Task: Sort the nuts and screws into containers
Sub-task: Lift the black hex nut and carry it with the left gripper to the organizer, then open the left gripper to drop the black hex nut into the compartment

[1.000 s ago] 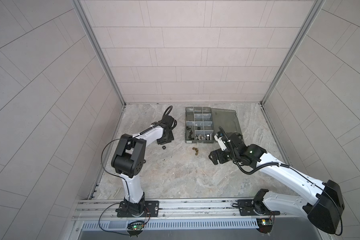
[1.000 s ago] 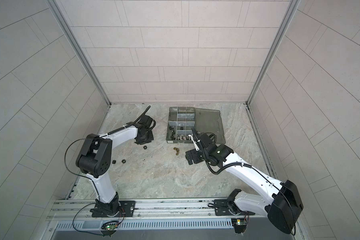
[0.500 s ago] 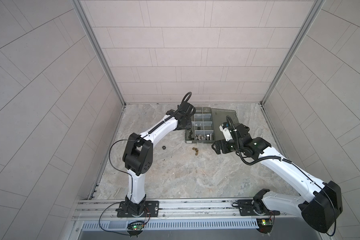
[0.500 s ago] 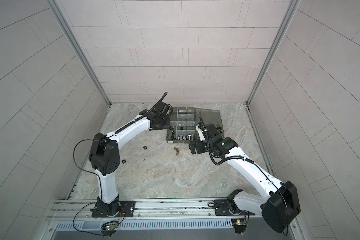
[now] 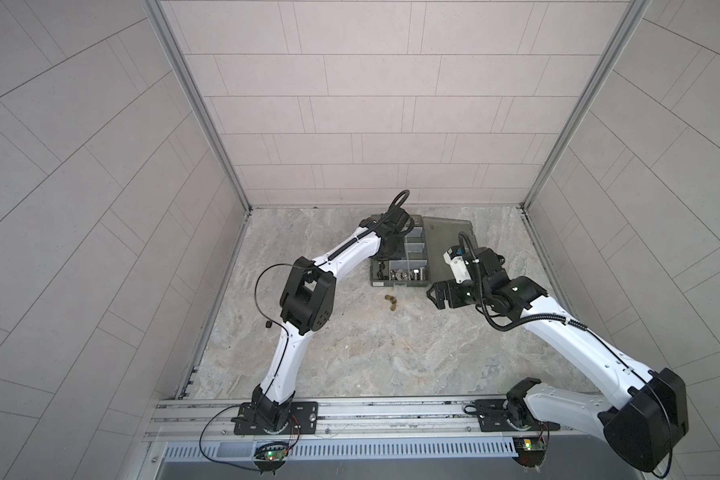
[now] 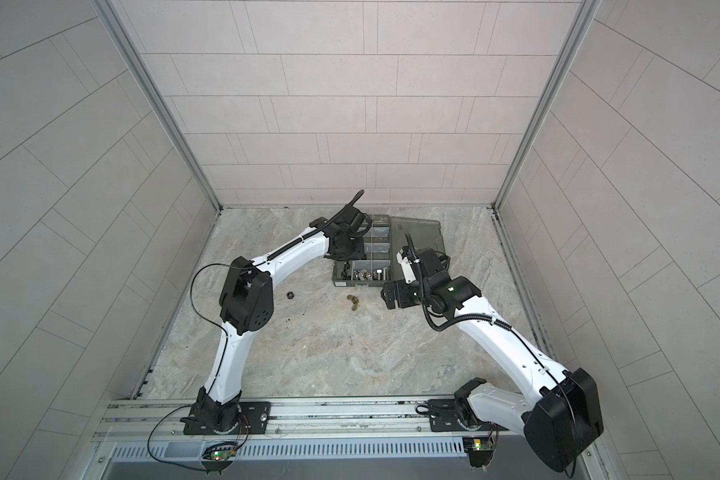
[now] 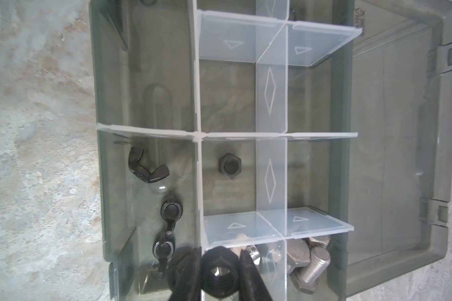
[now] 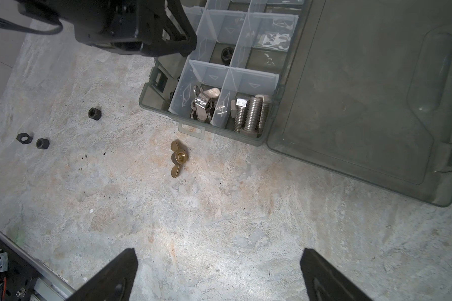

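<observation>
My left gripper (image 7: pixel 219 271) is shut on a black hex nut (image 7: pixel 221 273) and hangs over the left compartments of the smoky-grey organizer box (image 5: pixel 398 285). One compartment holds a black hex nut (image 7: pixel 230 165), another holds black wing nuts (image 7: pixel 146 166). The front compartments hold silver wing nuts (image 8: pixel 204 104) and the screws (image 8: pixel 249 113). A brass wing nut (image 8: pixel 177 157) lies on the floor in front of the box. Three black nuts (image 8: pixel 94 114) lie further left. My right gripper (image 8: pixel 219 254) stands open and holds nothing, above the floor near the box's front right corner.
The box's hinged lid (image 5: pixel 449 241) lies open flat to the right of the compartments. Light dividers (image 7: pixel 270 169) stand up inside the box. Tiled walls enclose the marbled floor (image 5: pixel 371 353) on three sides, and the arms' base rail (image 5: pixel 391 411) runs along the front.
The left arm has swung from the floor left of the box to above its compartments, nut in its grip. The right gripper has shifted slightly toward the box, still open.
</observation>
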Controlling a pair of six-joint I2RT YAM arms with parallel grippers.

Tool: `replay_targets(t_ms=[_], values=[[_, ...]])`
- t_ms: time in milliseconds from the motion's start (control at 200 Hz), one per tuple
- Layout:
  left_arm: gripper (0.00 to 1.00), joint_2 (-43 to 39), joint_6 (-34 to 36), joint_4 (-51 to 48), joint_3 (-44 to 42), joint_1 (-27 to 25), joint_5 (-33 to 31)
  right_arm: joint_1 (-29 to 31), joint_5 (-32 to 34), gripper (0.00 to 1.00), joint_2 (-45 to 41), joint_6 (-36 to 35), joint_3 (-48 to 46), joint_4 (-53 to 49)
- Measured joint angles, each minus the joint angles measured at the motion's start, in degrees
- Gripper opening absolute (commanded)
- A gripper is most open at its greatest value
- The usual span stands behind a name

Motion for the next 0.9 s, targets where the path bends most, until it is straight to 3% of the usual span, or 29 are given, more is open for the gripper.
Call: replay_targets(t_ms=[440,691,896], values=[[0.22,6.36,0.09,-0.39,6.49,-0.04,1.51,-1.81,-2.14,0.99,1.18,0.26,-0.83,2.60],[0.47,8.37,0.07,-0.87,9.35,-0.04,2.38,-2.64,-2.49,0.99,1.55,0.24,-0.83,2.62],[0.49,4.92,0.44,-0.13,5.35,-0.04,1.49,-2.69,-3.52,0.99,2.27,0.26,-0.85,2.78]])
